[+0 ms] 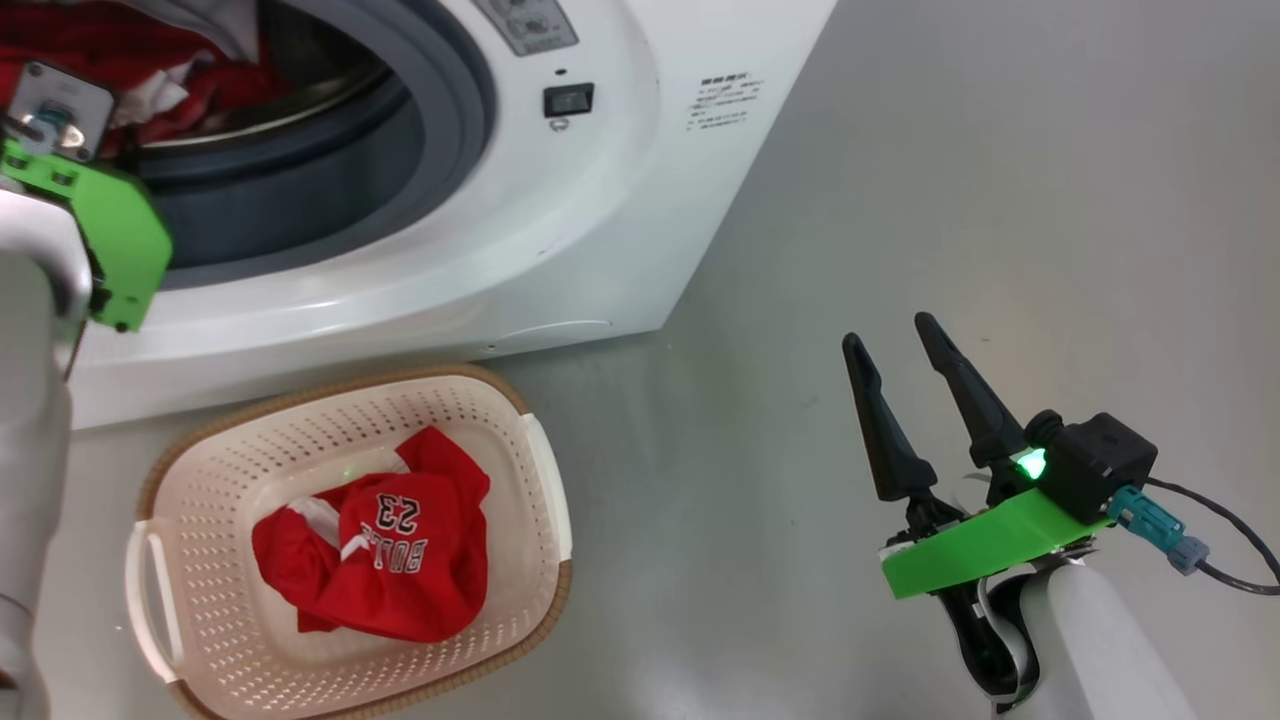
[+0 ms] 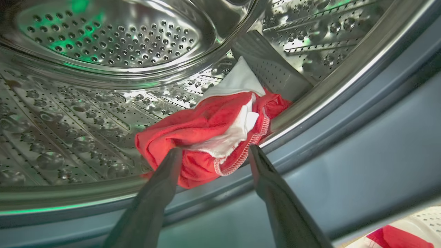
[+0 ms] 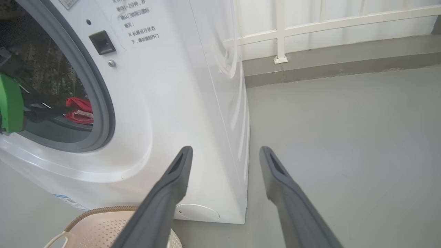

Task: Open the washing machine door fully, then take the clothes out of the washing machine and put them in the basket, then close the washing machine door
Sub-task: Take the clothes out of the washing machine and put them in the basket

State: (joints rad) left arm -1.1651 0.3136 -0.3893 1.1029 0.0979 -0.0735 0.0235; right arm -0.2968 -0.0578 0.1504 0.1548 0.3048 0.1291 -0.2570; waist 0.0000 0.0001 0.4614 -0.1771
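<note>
Fingers [image 2: 155,199] of the left gripper [image 2: 215,150] stand spread apart with nothing pinched between them, reaching into the perforated steel drum [image 2: 86,113] of the big white front-loading washing machine [image 1: 600,200]. We see a crumpled red garment with white trim [image 2: 193,131] lying directly ahead of the tips, against the drum's front lip and the grey rubber gasket [image 2: 344,155]. Its long axis runs across the gap between the fingers, slanting up to the right in the left wrist view. We judge that a short advance and a closing would seize it. The right gripper [image 1: 888,330], likewise spread and empty, hangs over the grey floor [image 1: 1000,150], well apart from the opening, so the left arm is nearer. One red "23" jersey [image 1: 380,540] already lies in the cream perforated plastic basket [image 1: 400,376] just before the machine.
</note>
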